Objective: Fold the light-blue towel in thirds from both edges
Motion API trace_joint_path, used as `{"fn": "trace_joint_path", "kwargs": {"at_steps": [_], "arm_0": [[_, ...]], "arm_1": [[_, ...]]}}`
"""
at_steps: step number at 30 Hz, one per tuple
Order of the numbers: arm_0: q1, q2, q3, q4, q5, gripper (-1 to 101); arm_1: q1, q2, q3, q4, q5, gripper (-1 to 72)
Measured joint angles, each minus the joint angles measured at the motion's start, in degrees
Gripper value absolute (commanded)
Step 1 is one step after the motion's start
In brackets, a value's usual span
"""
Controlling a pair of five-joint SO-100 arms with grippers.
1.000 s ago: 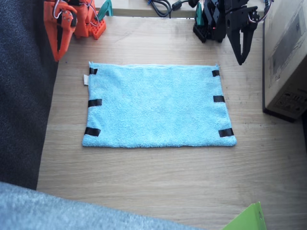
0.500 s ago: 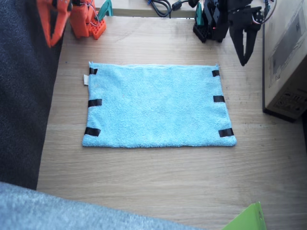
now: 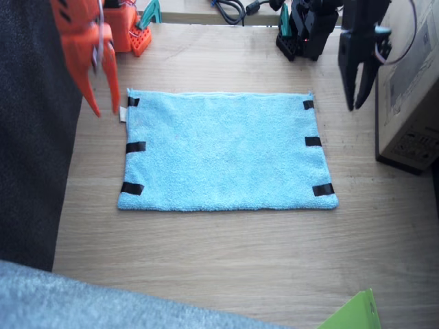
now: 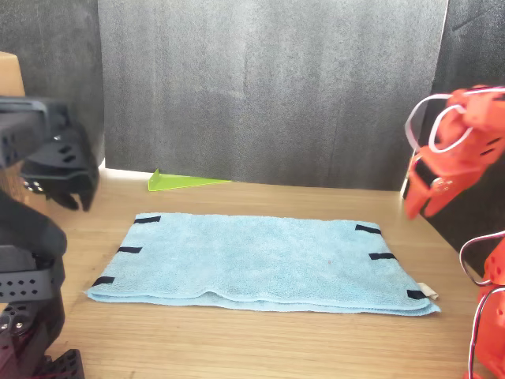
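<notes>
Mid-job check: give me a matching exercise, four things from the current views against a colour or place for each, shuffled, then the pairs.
Things:
1. light-blue towel
2. left pincer
3. right pincer
4. green sheet

Descriptions:
A. orange, jaws apart, above the table by the towel's white-tag corner
B. lies flat and unfolded mid-table
C. black, jaws apart, beside the cardboard box
D. at the table's edge, far from both arms

Pairs: 1-B, 2-C, 3-A, 4-D

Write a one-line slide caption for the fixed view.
Light-blue towel lies flat on the table; open right gripper and left gripper hover beside its taped edges.
</notes>
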Motion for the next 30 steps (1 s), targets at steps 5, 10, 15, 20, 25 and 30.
{"fn": "trace_joint_path", "kwargs": {"at_steps": [5,10,15,20,25,30], "arm_0": [[-1.1,-4.2,-0.7,-0.2,-0.2,17],[-1.0,-4.7,-0.7,-0.2,-0.4,17],[-1.1,-4.7,-0.7,-0.2,-0.9,18],[-1.1,-4.7,-0.7,-0.2,-1.1,18],[-0.4,-4.7,-0.7,-0.2,-0.5,19],[-1.0,-4.6,-0.7,-0.2,-0.5,19]], "arm_1": [[1.6,-6.5,-0.1,0.0,1.8,17.9],[1.4,-9.6,-0.1,0.4,2.6,18.3],[3.0,-11.7,-0.1,-0.3,3.1,18.9],[4.3,-12.7,-0.1,-1.0,3.1,19.5],[4.3,-15.4,-0.1,-1.0,3.9,19.7],[4.3,-17.4,-0.2,-2.5,3.9,19.5]]}}
